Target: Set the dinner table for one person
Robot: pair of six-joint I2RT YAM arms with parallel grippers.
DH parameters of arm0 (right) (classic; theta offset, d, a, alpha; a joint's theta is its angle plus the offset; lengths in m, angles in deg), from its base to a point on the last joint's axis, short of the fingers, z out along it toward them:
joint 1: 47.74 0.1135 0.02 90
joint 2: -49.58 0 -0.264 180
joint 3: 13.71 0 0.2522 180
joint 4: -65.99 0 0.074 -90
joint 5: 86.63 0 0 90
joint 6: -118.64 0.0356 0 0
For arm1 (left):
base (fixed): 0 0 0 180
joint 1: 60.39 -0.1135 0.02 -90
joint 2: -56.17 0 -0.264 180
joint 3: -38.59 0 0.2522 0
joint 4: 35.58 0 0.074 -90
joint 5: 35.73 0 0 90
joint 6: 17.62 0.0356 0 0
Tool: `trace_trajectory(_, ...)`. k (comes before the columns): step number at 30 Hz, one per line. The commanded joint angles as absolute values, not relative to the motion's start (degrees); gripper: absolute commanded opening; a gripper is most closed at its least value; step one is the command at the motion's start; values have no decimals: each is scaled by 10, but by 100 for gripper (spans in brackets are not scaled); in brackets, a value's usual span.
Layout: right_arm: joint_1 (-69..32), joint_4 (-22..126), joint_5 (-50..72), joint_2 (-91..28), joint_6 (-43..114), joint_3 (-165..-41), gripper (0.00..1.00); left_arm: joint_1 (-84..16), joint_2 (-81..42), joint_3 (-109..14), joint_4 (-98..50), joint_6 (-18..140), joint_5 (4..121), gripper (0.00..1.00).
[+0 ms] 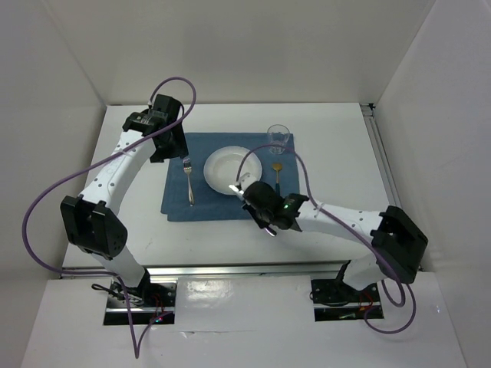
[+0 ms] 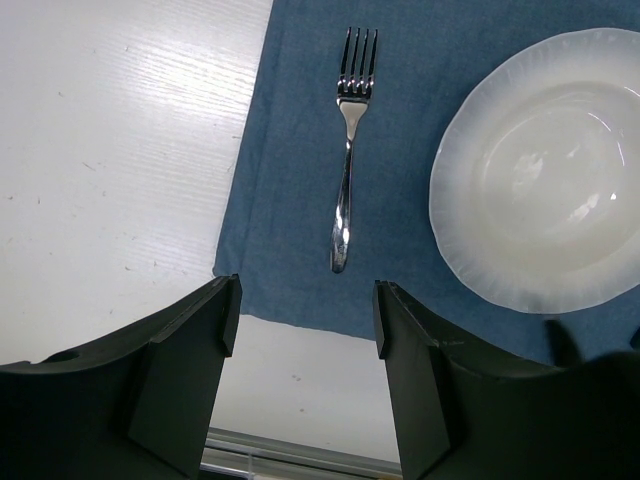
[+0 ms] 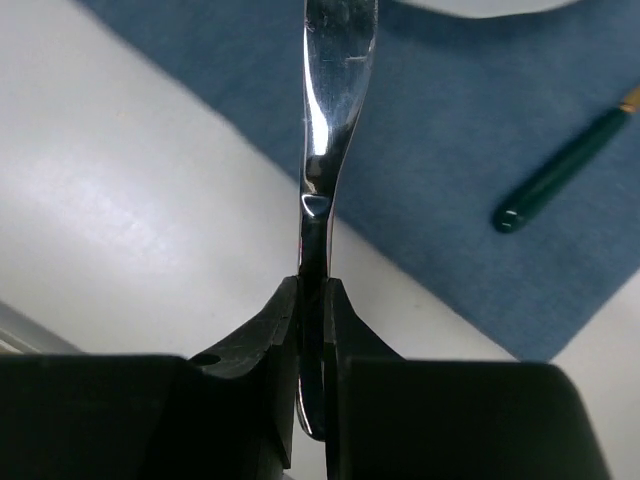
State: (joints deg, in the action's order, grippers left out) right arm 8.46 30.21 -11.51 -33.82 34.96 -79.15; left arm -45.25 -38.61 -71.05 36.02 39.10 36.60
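On the white dinner table (image 1: pixel 330 138) lies a blue placemat (image 1: pixel 178 203) with a fork (image 1: pixel 189 182) at its left, a white plate (image 1: pixel 228 169) in the middle and a green-handled spoon (image 1: pixel 277 175) at the right. My right gripper (image 1: pixel 247 192) hovers by the plate's near right rim. In the right wrist view it (image 3: pixel 312 290) is shut on a shiny steel utensil (image 3: pixel 330 100) that stands on edge, its far end out of frame. My left gripper (image 1: pixel 170 149) is open and empty over the placemat's far left corner, the fork (image 2: pixel 346 180) beyond its fingertips (image 2: pixel 232 300).
A clear drinking glass (image 1: pixel 278 139) stands at the placemat's far right corner. A metal rail (image 1: pixel 245 268) runs along the table's near edge, and another (image 1: pixel 381 153) along the right side. White walls close in the back and both sides.
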Motion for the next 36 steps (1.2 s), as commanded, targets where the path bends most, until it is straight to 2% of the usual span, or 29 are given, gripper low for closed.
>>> trace_trajectory(1, 25, 299, -90, -288, 394, -806, 0, -455, -390, -718, 354, 388, 374, 72)
trace_trajectory(9, -128, 279, -29, -303, 437, -836, 0, -455, -385, -712, 354, 388, 374, 72)
trace_trajectory(18, -188, 290, 20, -377, 449, -887, 0, -455, -385, -707, 349, 388, 374, 72)
trace_trajectory(24, -263, 267, 44, -398, 474, -882, 35, -455, -385, -712, 349, 393, 369, 72)
trace_trajectory(26, -273, 252, 44, -418, 474, -882, 43, -455, -385, -712, 349, 393, 374, 72)
trace_trajectory(27, -274, 246, 44, -432, 474, -888, 52, -455, -385, -712, 349, 393, 379, 72)
trace_trajectory(36, -274, 252, 44, -484, 479, -888, 53, -455, -385, -712, 349, 393, 374, 72)
